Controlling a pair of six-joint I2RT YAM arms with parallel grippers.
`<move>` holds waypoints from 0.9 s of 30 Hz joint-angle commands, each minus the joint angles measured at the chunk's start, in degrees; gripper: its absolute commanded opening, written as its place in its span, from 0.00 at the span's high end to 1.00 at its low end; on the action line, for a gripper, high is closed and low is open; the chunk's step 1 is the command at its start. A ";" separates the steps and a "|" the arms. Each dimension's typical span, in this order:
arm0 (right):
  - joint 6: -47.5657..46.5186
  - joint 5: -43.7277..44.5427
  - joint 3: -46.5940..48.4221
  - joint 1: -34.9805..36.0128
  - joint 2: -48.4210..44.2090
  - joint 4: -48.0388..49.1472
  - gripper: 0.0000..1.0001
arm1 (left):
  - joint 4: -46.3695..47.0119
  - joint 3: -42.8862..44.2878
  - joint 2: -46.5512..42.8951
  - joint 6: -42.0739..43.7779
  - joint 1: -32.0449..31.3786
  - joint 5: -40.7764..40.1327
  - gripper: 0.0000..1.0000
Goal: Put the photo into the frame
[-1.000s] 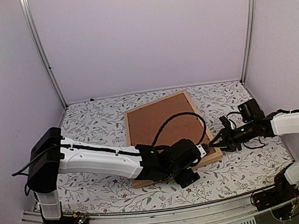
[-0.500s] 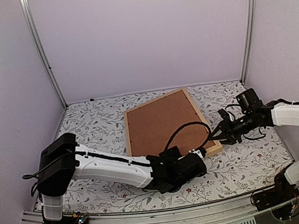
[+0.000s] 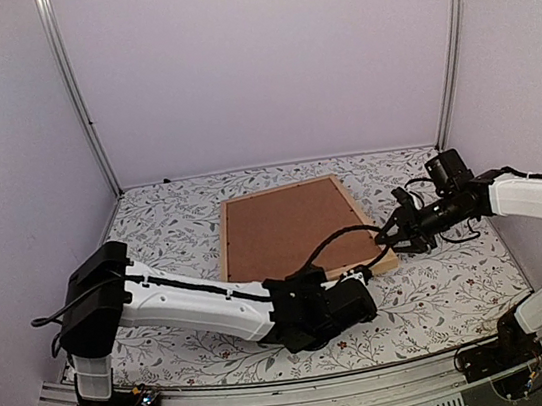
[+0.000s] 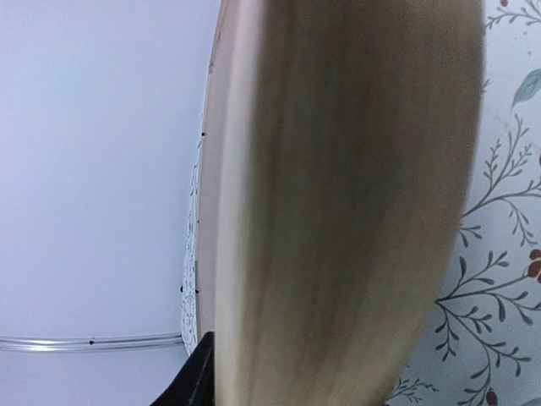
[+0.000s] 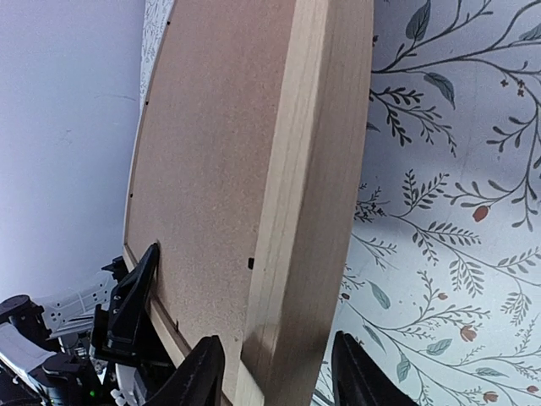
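Since the frame (image 3: 279, 191) is tilted back-up, its near edge raised off the desk (image 3: 173, 222), long axis pointing away from our bases, both arms reach its near edge. Our right end effector (image 3: 394, 237) stands released astride the corner rail. Whether the left end effector (image 3: 364, 275) is clenched we cannot tell, and the photo is not visible.

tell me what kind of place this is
Probably a robot lab booth, not a home: plain walls with metal corner posts enclose a floral-covered table, and two robot arms bolted to a rail at its near edge meet at a wooden frame.
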 commanded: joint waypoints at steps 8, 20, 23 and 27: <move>-10.44 5.34 8.56 -8.42 -4.30 -9.92 0.45 | -1.53 7.08 -7.20 1.21 0.30 -0.55 0.99; -16.16 9.85 21.25 -16.61 -6.22 -17.55 0.44 | -9.01 31.38 -13.51 3.28 4.67 7.26 1.00; -16.58 9.81 22.10 -16.93 -6.03 -17.65 0.44 | -15.04 41.48 -13.36 -2.87 8.55 14.37 1.00; -16.81 9.80 21.99 -17.02 -5.84 -17.32 0.44 | -20.24 51.47 -14.16 -11.39 14.91 27.63 1.00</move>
